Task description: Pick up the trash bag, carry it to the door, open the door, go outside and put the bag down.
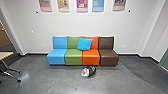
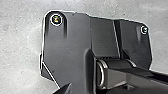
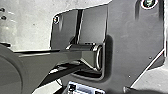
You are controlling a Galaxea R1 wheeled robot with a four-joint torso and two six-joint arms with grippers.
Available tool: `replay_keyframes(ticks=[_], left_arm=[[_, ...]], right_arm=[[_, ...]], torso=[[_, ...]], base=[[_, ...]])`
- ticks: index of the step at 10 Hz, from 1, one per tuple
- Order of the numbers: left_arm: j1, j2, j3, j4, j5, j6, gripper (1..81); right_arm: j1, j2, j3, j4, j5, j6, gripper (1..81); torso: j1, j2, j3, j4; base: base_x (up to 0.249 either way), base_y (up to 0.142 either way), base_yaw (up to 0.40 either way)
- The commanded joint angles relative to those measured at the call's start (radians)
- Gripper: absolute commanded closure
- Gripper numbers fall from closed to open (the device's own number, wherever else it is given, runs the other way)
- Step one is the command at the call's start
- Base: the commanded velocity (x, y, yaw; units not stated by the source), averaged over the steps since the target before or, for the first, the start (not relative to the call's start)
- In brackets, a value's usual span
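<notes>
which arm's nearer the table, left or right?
Left, most likely. The table stands off to the robot's left, on the left arm's side; the right arm is on the far side. Both wrist views show the robot's base.

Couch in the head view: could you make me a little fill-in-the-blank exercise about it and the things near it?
From the picture's left, the seats run blue, green, ____ and brown.
The pillow leans across the orange and ____ seat backs.
The bag lies on the floor in ____ of the seats.
On the wall above hang ____ colorful posters.

Missing words: orange; green; front; five
</notes>
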Motion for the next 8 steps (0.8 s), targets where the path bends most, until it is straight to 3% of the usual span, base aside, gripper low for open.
replay_keyframes(ticks=[1, 8], left_arm=[[-0.051, -0.005, 0.006, 0.011, 0.057, 0.009, 1.0], [-0.051, -0.006, 0.006, 0.011, 0.057, 0.009, 1.0]], right_arm=[[0.028, -0.019, 0.014, 0.012, -0.053, -0.003, 1.0], [0.028, -0.016, 0.014, 0.012, -0.053, -0.001, 1.0]], torso=[[0.0, 0.0, 0.0, 0.0], [0.0, 0.0, 0.0, 0.0]], base=[[0.207, 0.0, 0.0], [0.219, 0.0, 0.0]])
